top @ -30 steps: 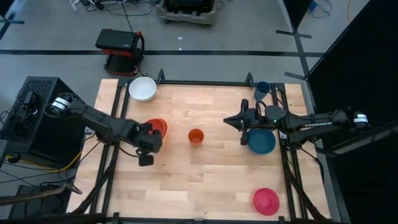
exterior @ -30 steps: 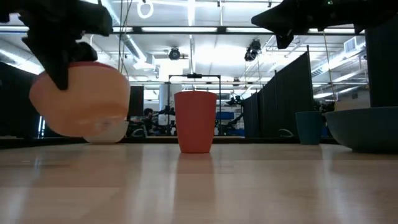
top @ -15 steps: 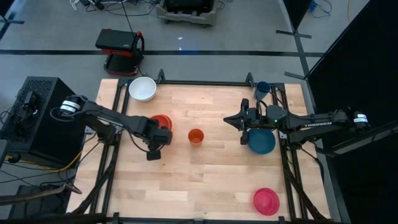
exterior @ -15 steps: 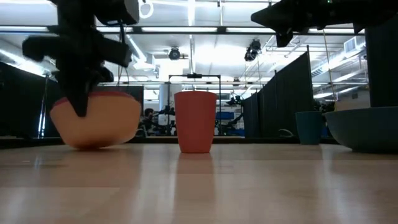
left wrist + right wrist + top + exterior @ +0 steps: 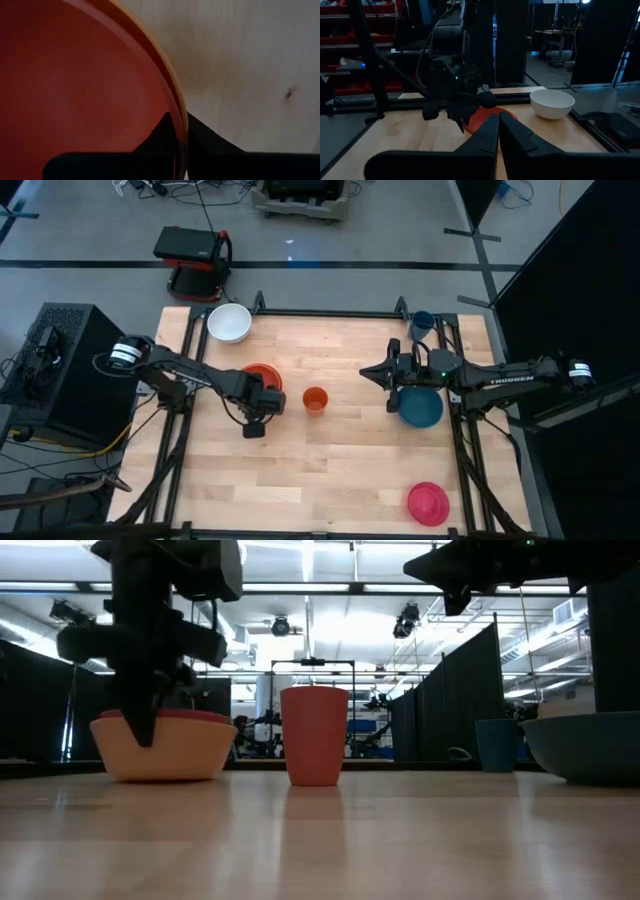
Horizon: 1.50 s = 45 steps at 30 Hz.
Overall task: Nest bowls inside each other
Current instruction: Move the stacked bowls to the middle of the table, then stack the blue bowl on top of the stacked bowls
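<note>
Spanning the scene, the table (image 5: 340, 470) carried bowls well apart: a teal bowl (image 5: 421, 407) under the right arm, a white bowl (image 5: 229, 322) at the far left corner, a pink bowl (image 5: 428, 503) near the front right. The red bowl (image 5: 261, 376) sat nested in the orange bowl (image 5: 165, 747), resting on the wood. Left hand (image 5: 262, 402) pinched their shared rim, probably to place the pair. Right hand (image 5: 392, 376) hovered clenched and empty. An orange cup (image 5: 315, 399) stood just beside.

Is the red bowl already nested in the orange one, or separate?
Nested. In the low view the red bowl's rim sits just inside the orange bowl, both upright on the table, left gripper shut on their rim.
</note>
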Each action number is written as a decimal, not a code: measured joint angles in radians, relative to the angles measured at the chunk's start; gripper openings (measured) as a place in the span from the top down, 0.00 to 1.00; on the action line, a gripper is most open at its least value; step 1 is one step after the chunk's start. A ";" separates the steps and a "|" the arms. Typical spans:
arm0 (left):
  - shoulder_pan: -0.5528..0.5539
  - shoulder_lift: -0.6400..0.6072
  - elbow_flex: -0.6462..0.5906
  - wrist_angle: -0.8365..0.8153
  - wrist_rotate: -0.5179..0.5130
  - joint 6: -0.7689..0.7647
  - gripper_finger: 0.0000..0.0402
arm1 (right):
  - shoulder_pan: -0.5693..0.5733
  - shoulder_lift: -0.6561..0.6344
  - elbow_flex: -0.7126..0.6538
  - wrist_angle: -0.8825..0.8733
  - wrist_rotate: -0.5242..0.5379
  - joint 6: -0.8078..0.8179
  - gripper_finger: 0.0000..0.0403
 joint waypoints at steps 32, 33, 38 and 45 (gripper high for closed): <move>-0.001 0.004 0.079 0.118 0.038 0.057 0.59 | 0.000 0.000 0.000 -0.001 -0.006 -0.004 1.00; -0.001 -0.009 0.082 0.115 0.037 0.060 0.57 | 0.000 0.000 0.000 -0.001 -0.006 -0.004 1.00; -0.001 -0.074 0.093 0.104 0.030 0.074 0.47 | 0.000 0.000 0.001 -0.001 -0.008 -0.002 1.00; -0.001 -0.164 0.109 0.088 0.020 0.095 0.33 | 0.000 0.000 0.001 -0.002 -0.011 0.001 1.00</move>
